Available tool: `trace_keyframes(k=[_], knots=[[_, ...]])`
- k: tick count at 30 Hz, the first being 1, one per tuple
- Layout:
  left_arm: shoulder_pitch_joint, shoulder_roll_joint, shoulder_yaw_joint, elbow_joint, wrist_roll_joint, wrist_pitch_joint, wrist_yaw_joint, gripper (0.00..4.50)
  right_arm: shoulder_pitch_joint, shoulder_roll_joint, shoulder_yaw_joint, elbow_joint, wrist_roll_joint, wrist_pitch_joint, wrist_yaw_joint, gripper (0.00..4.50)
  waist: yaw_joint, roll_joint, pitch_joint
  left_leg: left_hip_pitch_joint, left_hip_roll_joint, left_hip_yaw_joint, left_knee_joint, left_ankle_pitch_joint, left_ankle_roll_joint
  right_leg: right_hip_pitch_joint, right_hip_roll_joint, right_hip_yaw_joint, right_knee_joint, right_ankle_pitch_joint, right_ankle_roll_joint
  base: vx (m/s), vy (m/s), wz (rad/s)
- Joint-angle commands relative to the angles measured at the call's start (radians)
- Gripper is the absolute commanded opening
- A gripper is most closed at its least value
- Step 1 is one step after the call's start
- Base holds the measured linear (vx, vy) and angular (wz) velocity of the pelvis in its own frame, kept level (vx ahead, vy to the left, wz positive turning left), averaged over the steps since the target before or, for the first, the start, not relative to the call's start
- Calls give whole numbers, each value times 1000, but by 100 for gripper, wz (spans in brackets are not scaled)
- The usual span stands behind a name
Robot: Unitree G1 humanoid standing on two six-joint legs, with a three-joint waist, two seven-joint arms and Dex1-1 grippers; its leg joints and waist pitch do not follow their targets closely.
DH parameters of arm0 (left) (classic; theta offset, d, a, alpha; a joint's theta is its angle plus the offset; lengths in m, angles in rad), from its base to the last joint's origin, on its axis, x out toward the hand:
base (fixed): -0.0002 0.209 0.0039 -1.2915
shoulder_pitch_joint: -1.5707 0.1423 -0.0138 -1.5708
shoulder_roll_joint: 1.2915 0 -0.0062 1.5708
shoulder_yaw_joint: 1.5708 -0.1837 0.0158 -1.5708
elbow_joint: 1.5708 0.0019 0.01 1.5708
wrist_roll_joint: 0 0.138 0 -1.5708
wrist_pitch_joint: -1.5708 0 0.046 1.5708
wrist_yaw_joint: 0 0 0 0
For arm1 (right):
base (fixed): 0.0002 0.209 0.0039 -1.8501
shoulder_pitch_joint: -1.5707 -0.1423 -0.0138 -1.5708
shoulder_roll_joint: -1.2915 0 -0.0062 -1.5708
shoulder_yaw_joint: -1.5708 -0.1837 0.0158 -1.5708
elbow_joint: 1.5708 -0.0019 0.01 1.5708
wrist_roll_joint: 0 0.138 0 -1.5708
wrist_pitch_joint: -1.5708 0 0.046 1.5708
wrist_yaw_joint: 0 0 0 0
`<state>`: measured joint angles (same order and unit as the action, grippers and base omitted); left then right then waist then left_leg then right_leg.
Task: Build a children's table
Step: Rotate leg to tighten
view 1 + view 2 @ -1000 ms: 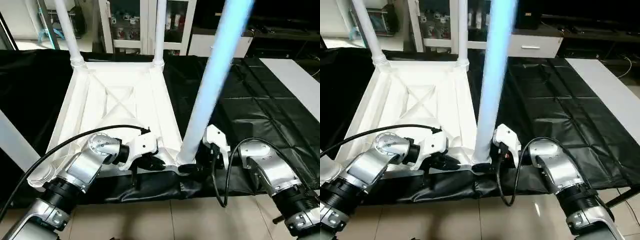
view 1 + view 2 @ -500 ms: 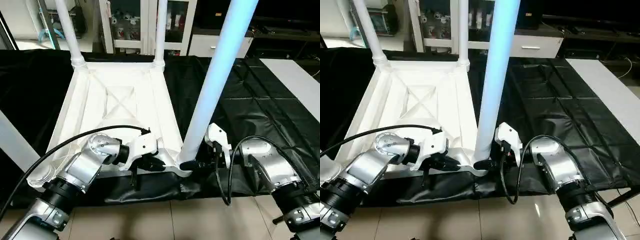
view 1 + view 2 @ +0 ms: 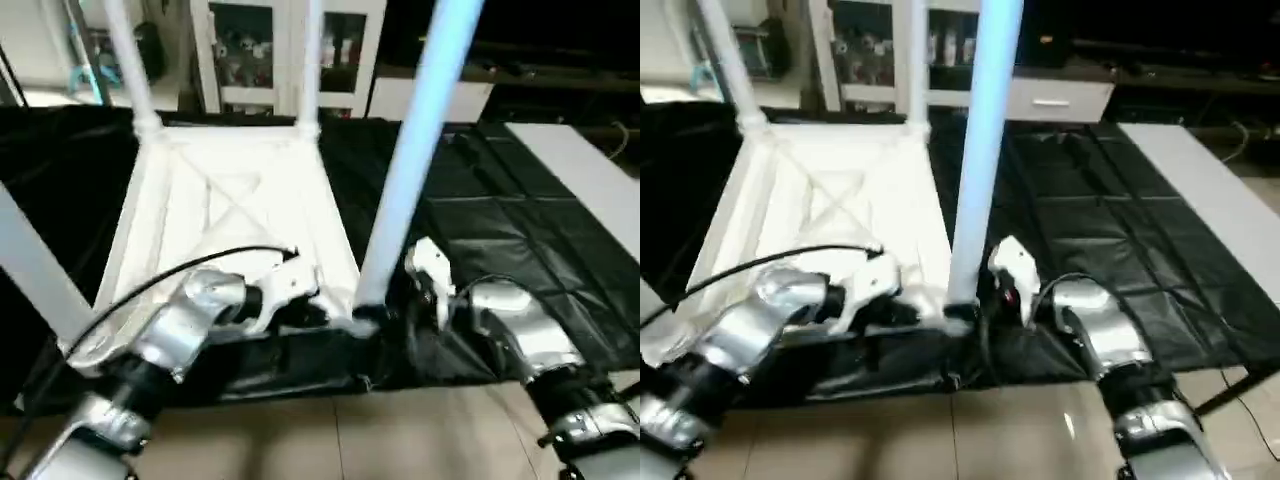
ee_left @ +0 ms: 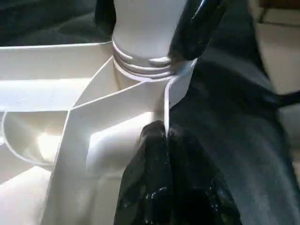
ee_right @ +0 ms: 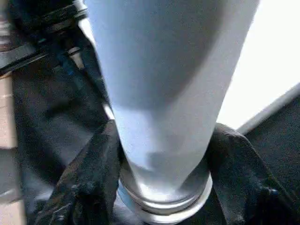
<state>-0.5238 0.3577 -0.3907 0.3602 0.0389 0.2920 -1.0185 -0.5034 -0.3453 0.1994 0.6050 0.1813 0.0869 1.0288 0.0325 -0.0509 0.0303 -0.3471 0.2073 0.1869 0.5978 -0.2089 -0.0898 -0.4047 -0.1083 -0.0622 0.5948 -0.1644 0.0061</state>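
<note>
While the tabletop (image 3: 240,210) lay upside down on the black sheet (image 3: 520,220) w/ two far legs (image 3: 128,60) standing, the right gripper (image 5: 159,187) clamped the near-right leg (image 3: 405,170) at its corner socket and the left gripper (image 4: 164,140) pinched the tabletop's rim beside it.

white ribbed plastic table slab (image 3: 235,215): smooth, faintly glossy. tapered white plastic leg (image 3: 405,165): smooth, satin sheen. black sheet (image 3: 510,215): creased, glossy like plastic film. silver forearms (image 3: 515,335): brushed metal. left claw (image 4: 161,180) fingers: shiny black rubbery.
</note>
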Motion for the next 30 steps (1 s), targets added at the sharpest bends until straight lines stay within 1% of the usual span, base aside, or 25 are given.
trace_keyframes(k=[1, 3, 4, 5, 6, 7, 8, 9, 10, 11, 12, 14, 15, 16, 17, 18, 21, 23, 24, 25, 26, 27, 28, 29, 30], knots=[[-13, -65, 11, 60, 13, 73, 116, 0, -1, 44, -23, 46, -44, 37, -168, 233, -9, 8, -36, 4, 15, -14, -87, -396, -17, 22, -27, 22, -96, -544, -115, 0, 0, 0], [-26, -95, 33, 77, 9, 100, 167, 0, -2, 70, -29, 52, -54, 41, -229, 221, -12, 6, -37, 1, 14, -21, -88, -401, -18, 25, -28, 17, -100, -569, -99, 0, 0, 0], [-39, -117, 48, 95, 11, 115, 214, 0, -7, 94, -34, 63, -64, 41, -287, 216, -19, 9, -38, -4, 12, -26, -89, -413, -18, 26, -30, 12, -104, -595, -81, 0, 0, 0], [-77, -172, 91, 153, 20, 127, 354, 0, -28, 157, -51, 103, -86, 37, -448, 214, -30, 10, -35, -3, 9, -28, -87, -426, -25, 18, -28, 8, -109, -611, -76, 0, 0, 0], [-79, -175, 93, 156, 20, 126, 361, 0, -29, 159, -52, 105, -87, 37, -455, 214, -35, 9, -35, -1, 7, -29, -86, -434, -27, 18, -27, 5, -112, -621, -75, 0, 0, 0], [-114, -216, 129, 212, 28, 111, 490, 0, -55, 208, -67, 152, -104, 30, -586, 209, -42, 7, -41, -7, 5, -33, -85, -422, -27, 25, -29, 3, -110, -604, -73, 0, 0, 0], [-125, -227, 139, 229, 31, 103, 530, 0, -63, 222, -70, 167, -109, 29, -623, 209, -48, 8, -45, -12, 5, -35, -87, -406, -24, 30, -28, -1, -109, -580, -76, 0, 0, 0], [-125, -227, 139, 229, 31, 103, 530, 0, -63, 222, -70, 167, -109, 29, -623, 208, -48, 8, -45, -12, 5, -35, -87, -406, -24, 30, -28, -1, -109, -580, -76, 0, 0, 0], [-134, -238, 150, 245, 31, 90, 564, 0, -72, 234, -73, 181, -113, 26, -654, 206, -48, 9, -49, -18, 9, -33, -89, -370, -5, 35, -29, 4, -104, -489, -101, 0, 0, 0], [-149, -255, 168, 271, 32, 68, 620, 0, -85, 254, -79, 204, -118, 22, -705, 206, -50, 11, -46, -21, 9, -31, -89, -363, -1, 29, -29, 7, -102, -469, -112, 0, 0, 0], [-178, -283, 193, 316, 32, 17, 711, 0, -117, 304, -99, 255, -107, 9, -794, 206, -52, 12, -47, -18, 8, -27, -87, -359, 1, 25, -27, 7, -102, -447, -127, 0, 0, 0], [-214, -318, 224, 367, 32, -39, 814, 0, -159, 369, -115, 318, -98, -15, -890, 205, -53, 11, -57, -21, 7, -26, -85, -324, -1, 32, -27, 11, -91, -387, -145, 0, 0, 0], [-216, -319, 226, 369, 32, -41, 818, 0, -161, 372, -116, 320, -98, -16, -893, 205, -49, 10, -59, -21, 8, -24, -84, -297, 4, 32, -27, 12, -87, -345, -154, 0, 0, 0], [-231, -330, 228, 378, 42, -49, 836, 0, -179, 403, -122, 340, -102, -29, -923, 205, -45, 9, -56, -21, 10, -15, -82, -251, 26, 29, -23, 16, -78, -252, -186, 0, 0, 0], [-233, -330, 227, 377, 45, -50, 836, 0, -181, 408, -125, 340, -102, -31, -925, 204, -44, 5, -57, -21, 11, -13, -81, -249, 32, 30, -23, 16, -78, -250, -190, 0, 0, 0], [-235, -329, 226, 375, 49, -50, 835, 0, -185, 416, -131, 340, -100, -34, -926, 204, -40, 7, -58, -19, 10, -10, -78, -234, 42, 30, -25, 17, -76, -241, -196, 64, -14, 2], [-237, -327, 225, 381, 56, -58, 831, 0, -191, 438, -162, 341, -81, -61, -901, 204, -33, 9, -67, -23, 10, -7, -68, -77, 87, 41, -24, 19, -50, -54, -241, 66, -9, -1], [-237, -325, 220, 388, 56, -68, 827, 0, -189, 438, -164, 339, -76, -72, -880, 204, -27, 10, -68, -19, 9, -3, -63, -26, 116, 41, -21, 21, -43, 19, -268, 64, 3, -4], [-235, -323, 219, 398, 51, -87, 823, 0, -182, 433, -168, 325, -57, -83, -823, 255, -25, 10, -69, -17, 8, -2, -62, -21, 128, 42, -22, 22, -42, 36, -277, 60, 8, -3], [-228, -319, 213, 400, 44, -100, 801, 0, -169, 424, -174, 297, -36, -89, -772, 255, -23, 9, -70, -17, 7, 0, -60, -13, 153, 44, -22, 23, -40, 60, -290, 60, 8, -3], [-225, -317, 209, 405, 38, -112, 789, 0, -164, 418, -179, 286, -21, -98, -744, 267, -23, 9, -68, -20, 8, 1, -60, -19, 175, 44, -21, 23, -40, 63, -296, 0, 0, 0], [-225, -317, 209, 405, 38, -112, 789, 0, -164, 418, -179, 286, -21, -98, -744, 267, -28, 7, -66, -27, 9, -1, -63, -35, 179, 49, -23, 23, -42, 41, -288, 0, 0, 0], [-217, -314, 204, 400, 32, -128, 764, 0, -153, 406, -179, 263, -14, -107, -721, 286, -36, 9, -64, -32, 12, -5, -68, -78, 167, 53, -28, 22, -50, -36, -270, 0, 0, 0], [-207, -309, 197, 389, 29, -128, 737, 0, -144, 396, -180, 244, -15, -114, -705, 286, -41, 10, -64, -29, 15, -6, -69, -104, 143, 51, -31, 24, -55, -86, -265, 0, 0, 0], [-207, -309, 197, 389, 29, -128, 737, 0, -144, 396, -180, 244, -15, -114, -705, 311, -40, 11, -63, -23, 15, -5, -69, -116, 134, 45, -27, 23, -58, -105, -266, 0, 0, 0]])
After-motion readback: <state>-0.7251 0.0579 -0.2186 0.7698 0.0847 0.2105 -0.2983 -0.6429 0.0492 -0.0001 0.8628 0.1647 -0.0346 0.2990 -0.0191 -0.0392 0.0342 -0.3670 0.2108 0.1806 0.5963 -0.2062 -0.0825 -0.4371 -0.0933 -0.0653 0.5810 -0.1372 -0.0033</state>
